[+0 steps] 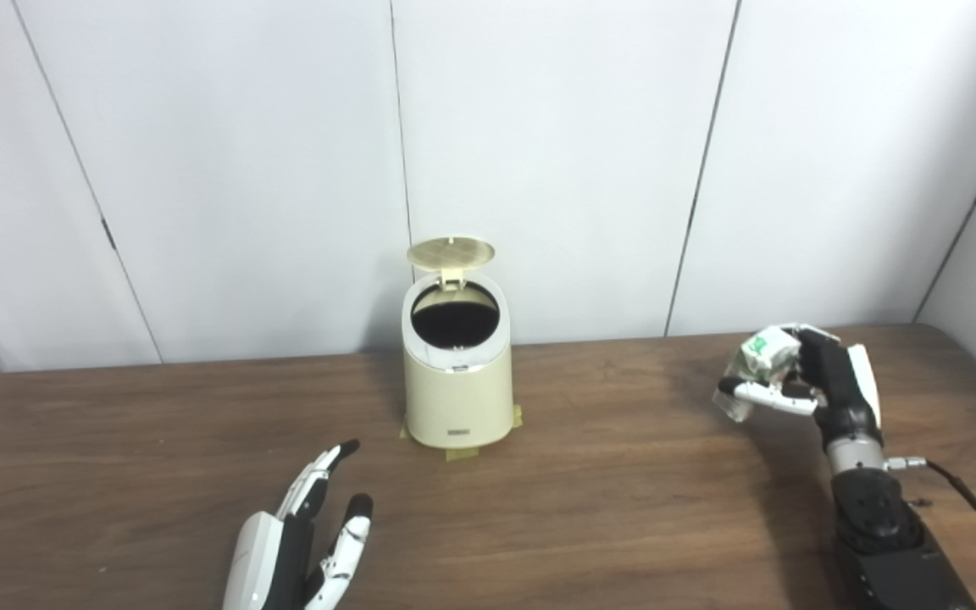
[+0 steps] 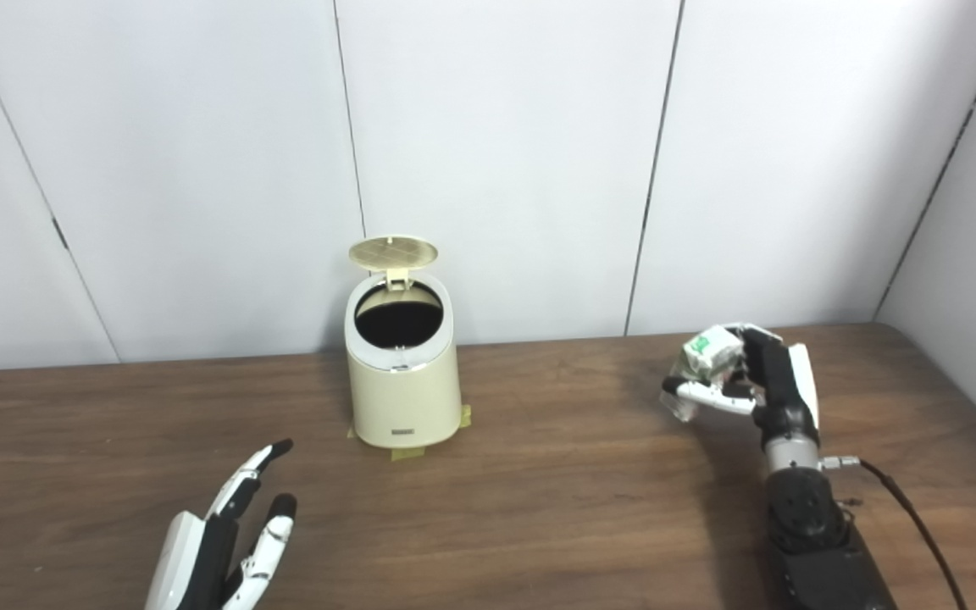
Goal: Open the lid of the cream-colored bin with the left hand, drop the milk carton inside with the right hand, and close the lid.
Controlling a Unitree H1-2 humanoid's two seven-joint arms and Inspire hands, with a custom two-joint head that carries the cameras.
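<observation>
A: Step in hand?

B: Lid's up, so it's the drop. The right hand has its fingers wrapped around the small white-and-green crumpled milk carton, lifted off the dark brown wooden table.

A: Where's the target from that hand?

B: The cream-colored round plastic bin stands well to the left of the right hand and a little farther from the robot. Its round ribbed cream lid is tipped back on the hinge, dark mouth showing.

A: How to do it well?

B: My guess: carry the carton high enough to clear the front rim, come in from the right or front, not over the back where the lid stands. Stop with the carton over the middle of the opening, then let the fingers go. The mouth looks not much wider than the carton, so centre it first. Bumping the lid could knock it shut.

A: Left hand?

B: The left hand is empty, fingers spread, low by the near edge, and the bin is ahead of it and slightly right. It should stay clear until closing time.

A: Counts?

B: One bin, one lid, one carton, two hands. Yellowish tape tabs at the bin's base; I see about three, the rest may be hidden.
</observation>
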